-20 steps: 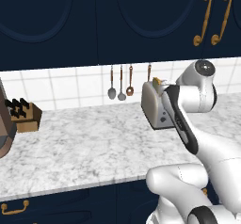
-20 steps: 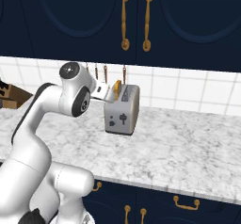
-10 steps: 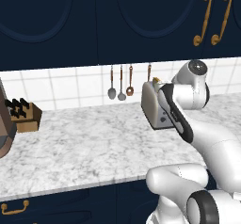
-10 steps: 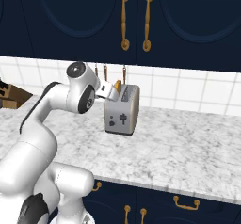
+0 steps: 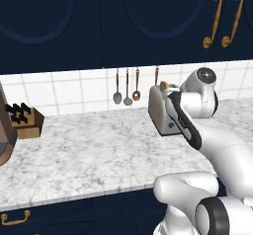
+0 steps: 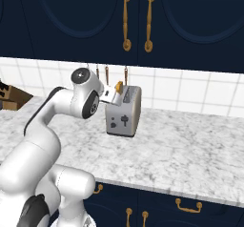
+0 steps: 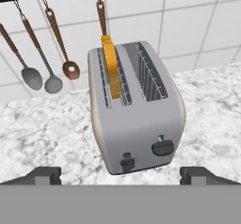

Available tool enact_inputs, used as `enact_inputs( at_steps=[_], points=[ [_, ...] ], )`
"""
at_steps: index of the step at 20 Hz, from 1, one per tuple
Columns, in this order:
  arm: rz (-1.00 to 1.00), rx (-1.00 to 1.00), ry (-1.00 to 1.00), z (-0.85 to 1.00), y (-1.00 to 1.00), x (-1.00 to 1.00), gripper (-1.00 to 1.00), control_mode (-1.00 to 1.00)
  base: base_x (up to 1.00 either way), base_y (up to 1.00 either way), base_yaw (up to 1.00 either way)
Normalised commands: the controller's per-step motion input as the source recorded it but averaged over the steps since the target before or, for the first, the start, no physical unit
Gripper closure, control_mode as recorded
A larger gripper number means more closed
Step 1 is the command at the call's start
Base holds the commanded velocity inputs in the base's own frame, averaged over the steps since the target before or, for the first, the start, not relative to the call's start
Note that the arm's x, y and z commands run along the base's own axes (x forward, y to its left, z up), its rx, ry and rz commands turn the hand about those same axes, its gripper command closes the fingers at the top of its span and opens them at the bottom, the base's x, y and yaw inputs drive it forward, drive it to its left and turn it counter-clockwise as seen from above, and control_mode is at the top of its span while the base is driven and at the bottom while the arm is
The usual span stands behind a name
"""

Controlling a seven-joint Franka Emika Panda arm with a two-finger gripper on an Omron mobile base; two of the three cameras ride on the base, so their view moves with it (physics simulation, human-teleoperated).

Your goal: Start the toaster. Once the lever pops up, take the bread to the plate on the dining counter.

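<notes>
Silver-grey, the toaster (image 7: 136, 110) stands on the marble counter (image 7: 42, 129) at twelve o'clock from my gripper (image 7: 120, 173), jaws spread wide and holding nothing. Bread (image 7: 112, 68) stands in its left slot; the lever (image 7: 162, 148) looks up, though I can't be sure.

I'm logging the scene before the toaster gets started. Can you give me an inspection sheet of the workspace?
Surface: marble counter, bare around the toaster.
Job's things: toaster upright near the tiled wall; bread standing in its left slot in the hand view, top sticking out; other slot empty.
Clutter: knife block far along the counter.
Grippers: gripper open, facing the toaster's control end, touching nothing.
Cables: nothing seen.
Surroundings: spoons hanging on the white tiles; navy cabinets with gold handles above.
</notes>
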Motion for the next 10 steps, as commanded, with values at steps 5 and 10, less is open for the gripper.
enact_inputs(
  at_steps=[5, 10],
  points=[
    [0.0, 0.0, -0.01, -0.03, -0.1, 0.2, -1.0, -1.0, 0.0, 0.0, 0.0],
    [0.0, 0.0, 0.0, -0.02, -0.07, 0.36, -1.0, -1.0, 0.0, 0.0, 0.0]
  ],
)
